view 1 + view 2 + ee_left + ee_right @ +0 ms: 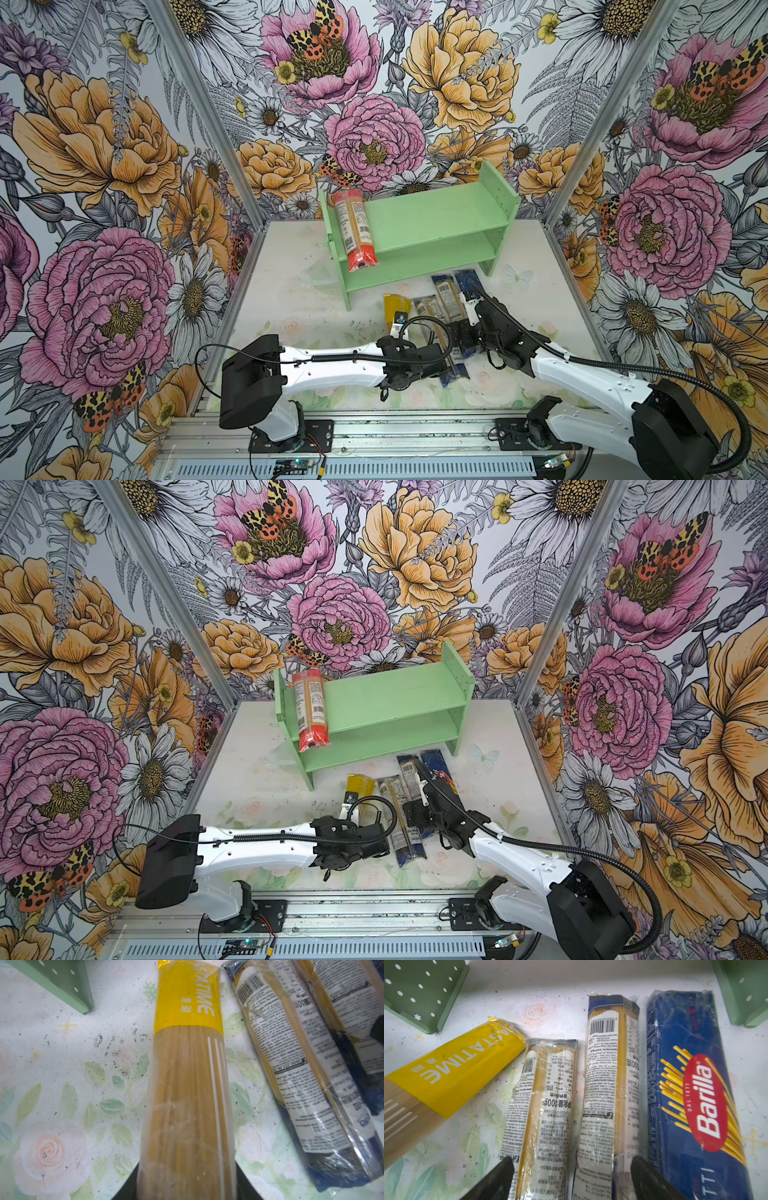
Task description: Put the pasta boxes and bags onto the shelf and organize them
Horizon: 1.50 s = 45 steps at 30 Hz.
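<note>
The mint-green shelf [436, 216] [390, 696] stands at the back of the table. A red-ended clear bag [355, 226] [311, 708] lies across the left end of its top tier and overhangs the front. My left gripper [187, 1180] is shut on the yellow bag [187, 1084] [395, 309]. My right gripper [571, 1167] stands wide above two blue-ended clear bags [542, 1105] [610, 1084] lying side by side. The dark blue Barilla box [685, 1084] [469, 282] lies just to the right of them.
The shelf's drilled side panels [419, 991] [745, 991] stand just past the far ends of the packs. The shelf's lower tier [419, 266] is bare. Floral walls with aluminium posts [582, 166] close in the table on three sides.
</note>
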### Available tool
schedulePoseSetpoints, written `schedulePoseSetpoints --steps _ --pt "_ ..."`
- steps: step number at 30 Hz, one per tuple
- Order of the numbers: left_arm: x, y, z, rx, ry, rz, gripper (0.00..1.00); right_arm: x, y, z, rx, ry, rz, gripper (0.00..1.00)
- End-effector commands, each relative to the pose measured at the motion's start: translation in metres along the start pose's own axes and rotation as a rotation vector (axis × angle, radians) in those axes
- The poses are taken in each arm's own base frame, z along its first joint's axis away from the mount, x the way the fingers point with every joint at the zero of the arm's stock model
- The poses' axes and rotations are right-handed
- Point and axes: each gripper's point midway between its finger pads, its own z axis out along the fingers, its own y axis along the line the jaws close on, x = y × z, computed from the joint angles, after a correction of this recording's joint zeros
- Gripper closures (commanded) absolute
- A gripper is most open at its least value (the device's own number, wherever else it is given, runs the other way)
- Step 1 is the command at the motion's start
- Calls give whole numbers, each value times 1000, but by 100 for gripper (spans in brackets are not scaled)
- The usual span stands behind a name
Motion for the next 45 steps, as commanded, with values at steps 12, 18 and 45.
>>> schedulePoseSetpoints --steps 12,18,45 --pt "-52 -3 -57 129 -119 -52 100 10 29 26 18 88 -118 11" --pt "-59 1 -74 133 -131 -40 100 18 15 43 110 134 -104 12" --pt "-50 10 -96 158 -143 -39 100 -29 27 9 -94 13 -49 11"
